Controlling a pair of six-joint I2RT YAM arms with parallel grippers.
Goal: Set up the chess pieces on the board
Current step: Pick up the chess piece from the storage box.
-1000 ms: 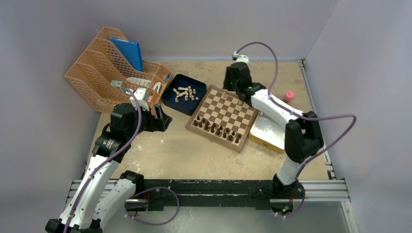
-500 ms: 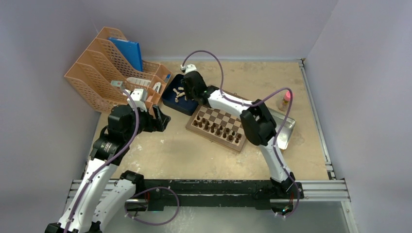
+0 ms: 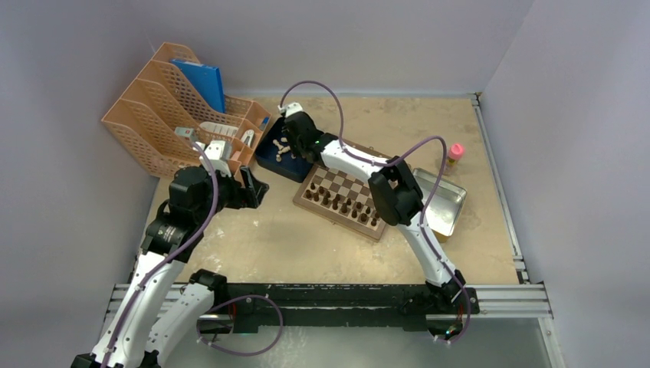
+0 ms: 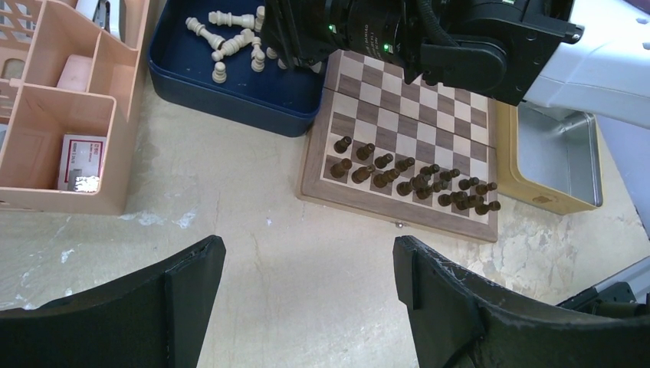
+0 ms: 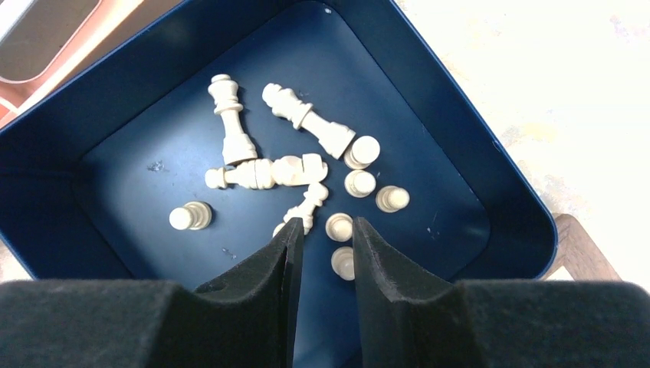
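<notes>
Several light beige chess pieces (image 5: 306, 165) lie loose in the dark blue tray (image 5: 475, 130), some upright, some on their sides. My right gripper (image 5: 326, 226) hangs just above them, its fingers a narrow gap apart, holding nothing; two upright pawns (image 5: 339, 227) sit under the gap. In the top view the right gripper (image 3: 287, 130) is over the tray (image 3: 287, 165). The board (image 3: 360, 188) lies right of the tray with only dark brown pieces (image 3: 341, 203) on its near rows. My left gripper (image 4: 306, 253) is open and empty above bare table, left of the board (image 4: 414, 130).
An orange file rack (image 3: 176, 107) stands at the back left, its compartments close to the tray (image 4: 230, 100). A yellow-rimmed metal tin (image 3: 444, 203) lies right of the board. A pink-capped bottle (image 3: 454, 156) stands behind the tin.
My right arm has swung left from the board's far corner to over the blue tray and lowered toward the beige pieces. The tin is now uncovered. The left arm has not moved.
</notes>
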